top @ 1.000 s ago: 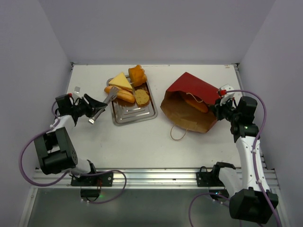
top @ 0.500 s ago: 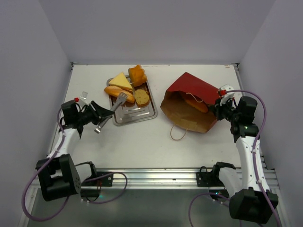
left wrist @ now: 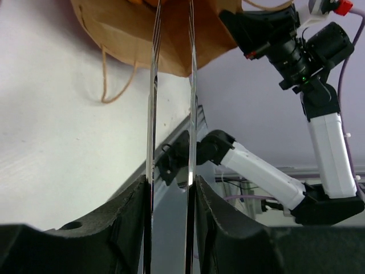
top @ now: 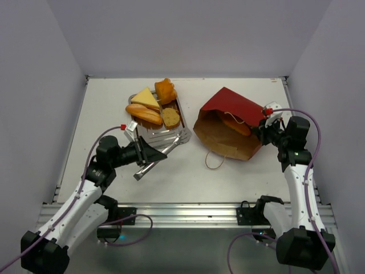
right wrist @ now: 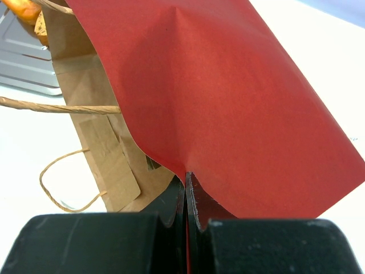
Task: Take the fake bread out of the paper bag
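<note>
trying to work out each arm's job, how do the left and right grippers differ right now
The left gripper holds metal tongs; the right gripper pinches the red edge of the paper bag. The left gripper is over the table near the tray, tongs pointing at the bag; the right gripper sits at the bag's edge away from the tray. Both grip something.

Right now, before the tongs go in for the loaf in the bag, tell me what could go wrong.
1. The right pincer pinches only a thin edge of the paper bag; a push from the tongs could slip or tear it, and the mouth may sag.
2. A loop handle crosses the mouth above the loaf; the tongs might snag it.
3. The left pincer holds the tongs near their middle, so the long tips may wander.
</note>
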`<state>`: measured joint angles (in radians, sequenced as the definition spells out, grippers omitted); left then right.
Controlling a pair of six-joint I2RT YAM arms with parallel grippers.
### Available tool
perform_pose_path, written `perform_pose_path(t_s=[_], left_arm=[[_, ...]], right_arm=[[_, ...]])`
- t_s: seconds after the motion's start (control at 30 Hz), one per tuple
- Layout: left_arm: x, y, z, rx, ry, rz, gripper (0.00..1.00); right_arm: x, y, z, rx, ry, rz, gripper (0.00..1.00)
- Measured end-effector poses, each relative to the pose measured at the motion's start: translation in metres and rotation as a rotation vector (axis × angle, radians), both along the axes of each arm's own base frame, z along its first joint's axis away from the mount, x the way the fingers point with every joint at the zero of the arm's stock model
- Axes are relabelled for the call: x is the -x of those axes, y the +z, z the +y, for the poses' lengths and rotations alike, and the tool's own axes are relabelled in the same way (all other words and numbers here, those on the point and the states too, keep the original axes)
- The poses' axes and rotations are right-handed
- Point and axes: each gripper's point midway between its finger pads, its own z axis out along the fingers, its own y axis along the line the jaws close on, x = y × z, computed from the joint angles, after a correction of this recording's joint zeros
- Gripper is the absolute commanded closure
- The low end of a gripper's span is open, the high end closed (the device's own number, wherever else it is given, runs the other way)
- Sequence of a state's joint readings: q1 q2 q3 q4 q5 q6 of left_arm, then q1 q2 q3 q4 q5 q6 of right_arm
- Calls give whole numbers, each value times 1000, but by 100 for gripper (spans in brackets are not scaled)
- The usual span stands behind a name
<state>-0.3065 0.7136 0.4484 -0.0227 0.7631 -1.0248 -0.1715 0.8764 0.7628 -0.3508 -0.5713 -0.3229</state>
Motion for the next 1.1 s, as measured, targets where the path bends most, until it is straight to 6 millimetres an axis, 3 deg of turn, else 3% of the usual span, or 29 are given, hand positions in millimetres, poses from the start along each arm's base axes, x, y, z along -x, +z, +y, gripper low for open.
perform_pose_path(t_s=[0.1,0.23,0.4,0.57,0.7,0.9,1.1], left_arm=[[11,-5,-28,1,-52,50,61],[11,-22,-73,-51,-111,129,63],[-19,-43,-135,-106,-112,174,63],[-65,-62,-174,-102,-48,195,63],[-93,-79,-198,-88,-12,237,61],[-114,-104,-214,-75,43,319,57],[-135,-104,-227,-62,95,328,55]], right_arm=[[0,0,0,0,0,0,100],[0,0,0,0,0,0,100],[0,0,-1,0,-2,0,100],[0,0,-1,0,-3,0,100],[0,0,-1,2,-2,-1,100],[0,0,-1,2,-1,-1,100],[0,0,-1,1,1,-2,100]])
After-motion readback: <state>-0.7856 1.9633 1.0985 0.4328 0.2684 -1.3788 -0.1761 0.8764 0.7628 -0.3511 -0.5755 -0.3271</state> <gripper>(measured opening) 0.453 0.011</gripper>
